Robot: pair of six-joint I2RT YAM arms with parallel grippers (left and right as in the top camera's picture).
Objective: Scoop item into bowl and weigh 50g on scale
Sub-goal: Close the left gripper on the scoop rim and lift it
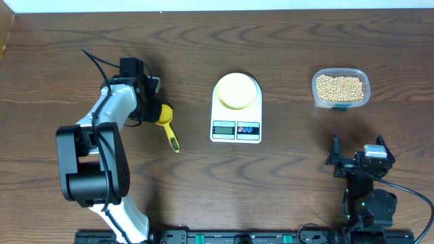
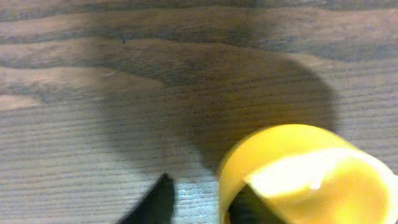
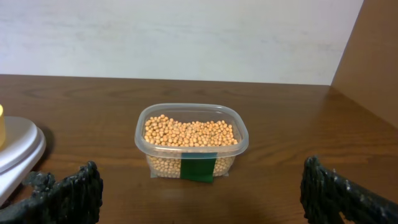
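Left end effector (image 1: 154,107) at scoop (image 1: 165,114), bowl (image 1: 237,90) well apart.

Beans (image 3: 189,132) fill a clear container (image 3: 243,142) at frame centre, heaped close to the rim. Green label (image 3: 199,169) sits on the container's near wall. The container stands flat on the brown wood table (image 3: 298,118). White scale (image 3: 18,146) pokes in at the left edge, well apart from the container. A yellow sliver on the scale at the far left edge looks like the bowl (image 3: 1,127), mostly cut off. Right gripper (image 3: 200,174) has its jaws spread wide. Its black fingers (image 3: 68,193) show in the lower left and lower right corners, touching nothing. A pale wall runs across the top, and a brown panel fills the upper right.
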